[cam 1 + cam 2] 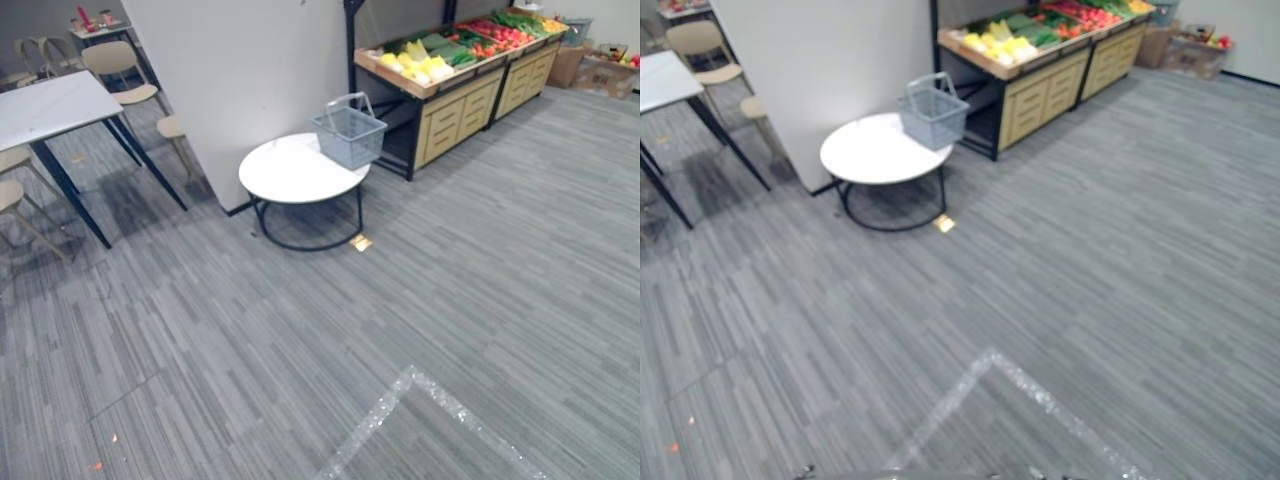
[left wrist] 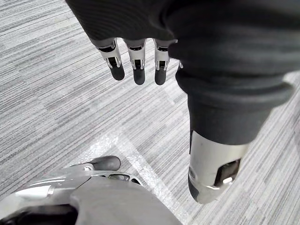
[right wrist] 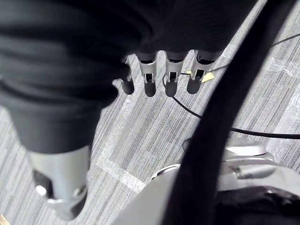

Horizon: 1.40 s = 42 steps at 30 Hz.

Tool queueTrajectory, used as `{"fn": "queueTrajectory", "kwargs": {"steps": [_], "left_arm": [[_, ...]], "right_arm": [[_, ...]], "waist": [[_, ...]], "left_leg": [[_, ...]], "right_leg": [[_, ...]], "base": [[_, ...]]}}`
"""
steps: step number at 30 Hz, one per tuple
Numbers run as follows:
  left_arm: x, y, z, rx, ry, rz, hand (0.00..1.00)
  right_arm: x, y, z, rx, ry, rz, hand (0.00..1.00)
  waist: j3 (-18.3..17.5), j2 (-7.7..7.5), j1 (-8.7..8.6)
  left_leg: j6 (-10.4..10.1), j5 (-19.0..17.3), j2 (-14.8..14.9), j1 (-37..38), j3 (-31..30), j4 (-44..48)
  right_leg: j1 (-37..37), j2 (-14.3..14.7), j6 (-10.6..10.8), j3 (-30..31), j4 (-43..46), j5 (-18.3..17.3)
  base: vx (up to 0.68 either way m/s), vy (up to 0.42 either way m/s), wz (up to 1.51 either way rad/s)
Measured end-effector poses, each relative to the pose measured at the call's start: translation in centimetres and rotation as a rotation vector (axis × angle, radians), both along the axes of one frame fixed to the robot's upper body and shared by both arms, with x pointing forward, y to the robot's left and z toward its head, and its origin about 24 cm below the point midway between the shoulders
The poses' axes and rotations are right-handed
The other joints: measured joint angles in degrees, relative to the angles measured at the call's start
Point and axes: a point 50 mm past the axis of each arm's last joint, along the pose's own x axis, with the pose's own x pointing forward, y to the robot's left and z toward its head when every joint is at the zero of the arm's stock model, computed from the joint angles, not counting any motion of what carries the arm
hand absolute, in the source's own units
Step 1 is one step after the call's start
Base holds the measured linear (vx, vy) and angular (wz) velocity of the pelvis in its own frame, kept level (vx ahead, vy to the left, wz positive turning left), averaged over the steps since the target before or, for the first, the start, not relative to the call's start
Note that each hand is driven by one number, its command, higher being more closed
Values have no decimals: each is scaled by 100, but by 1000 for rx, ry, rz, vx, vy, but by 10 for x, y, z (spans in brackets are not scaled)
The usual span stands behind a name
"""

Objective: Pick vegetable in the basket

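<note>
Round white table [image 1: 290,175], beige chair [image 1: 113,58]

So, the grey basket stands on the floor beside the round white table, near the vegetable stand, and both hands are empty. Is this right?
The left eye view shows the grey basket standing on the round white table, not on the floor. Otherwise right: it is near the vegetable stand, and the left hand and right hand are empty.

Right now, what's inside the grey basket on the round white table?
The grey basket looks empty through its open top and mesh walls. Its floor is hidden by the near wall. The vegetables lie on the stand behind it.
</note>
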Motion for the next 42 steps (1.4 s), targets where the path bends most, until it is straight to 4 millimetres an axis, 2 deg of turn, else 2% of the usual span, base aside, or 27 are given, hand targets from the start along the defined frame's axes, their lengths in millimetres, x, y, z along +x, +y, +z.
{"fn": "queueTrajectory", "kwargs": {"steps": [40,42], "left_arm": [[-6,3,-3,18,10,83,0],[-4,3,-3,21,3,83,0]], "right_arm": [[2,0,0,-11,-14,-100,0],[8,-1,1,-14,-27,-97,0]], "waist": [[96,-30,-2],[165,-11,-11]], "left_leg": [[-56,-38,61,99,-10,-20],[-40,-27,83,38,16,-19]], "right_leg": [[189,71,0,-50,-130,0],[-4,70,-69,1,142,-84]], "base": [[-1,-4,1],[-43,-13,-11]]}}
